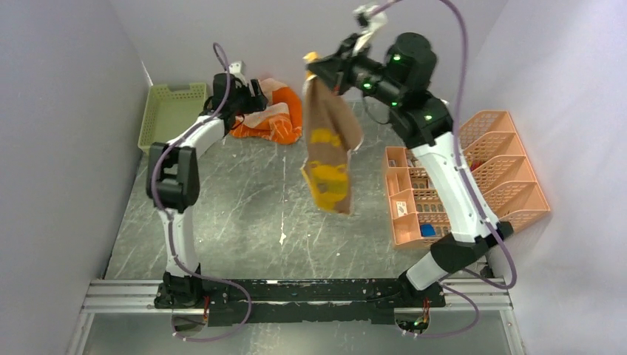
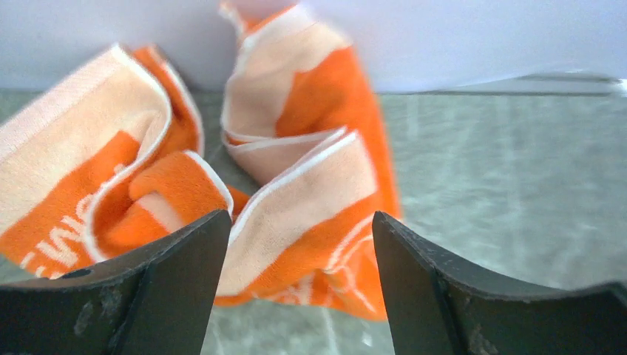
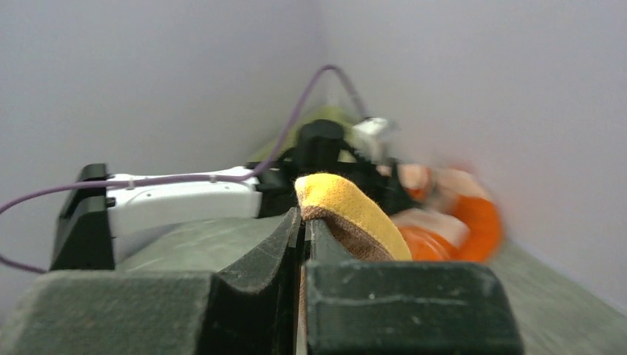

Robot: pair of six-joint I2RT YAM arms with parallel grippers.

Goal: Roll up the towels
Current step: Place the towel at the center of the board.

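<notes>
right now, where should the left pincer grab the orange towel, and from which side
Probably the raised white-edged fold in the middle of the orange towel, straight ahead of the open left pincer. Come in low from the near side: the towel is crumpled, and that ridge stands up in line with the jaws.

The orange towel point(image 1: 272, 118) sits in a crumpled heap at the far end of the bench point(image 1: 236, 214). Its folds stand up and double over each other, with pale peach bands and white edging twisting through the bright orange. White lettering shows low on the left fold (too bunched to read). No roll there. The mustard towel point(image 1: 330, 151) is up in the air, pinched by a top corner in the closed right pincer point(image 1: 313, 68). It hangs long and loose over mid-bench, its duller brownish side showing with bright yellow patches and the lower end curling.
</notes>
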